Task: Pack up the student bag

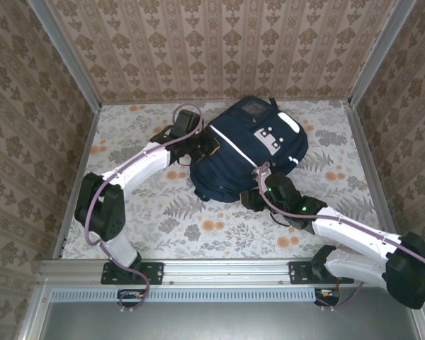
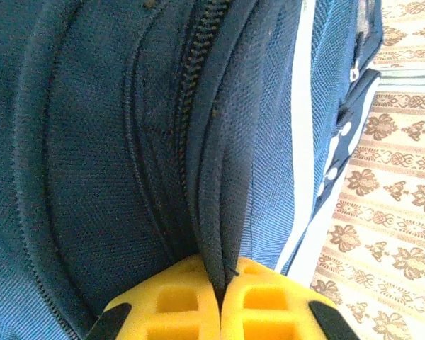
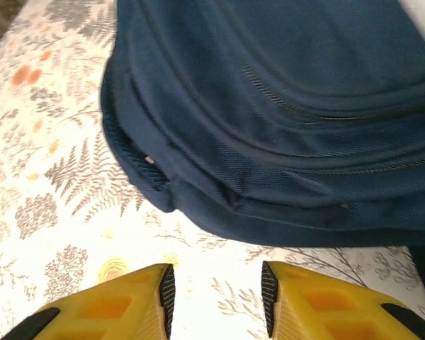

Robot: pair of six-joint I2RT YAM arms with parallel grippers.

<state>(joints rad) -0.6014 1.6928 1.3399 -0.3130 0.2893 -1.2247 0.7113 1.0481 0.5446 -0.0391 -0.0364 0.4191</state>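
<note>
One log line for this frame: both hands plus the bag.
left hand: shut, pinching fabric fold beside zipper of large navy-blue fabric backpack | right hand: open, empty, at backpack's edge over floral table cover

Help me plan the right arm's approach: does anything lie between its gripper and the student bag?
Nothing visible does. Bare floral tabletop lies between the open right gripper and the student bag's near edge. The left gripper is shut on a fold of the bag beside a zipper.

Navy student bag (image 1: 244,152), white stripes
</note>
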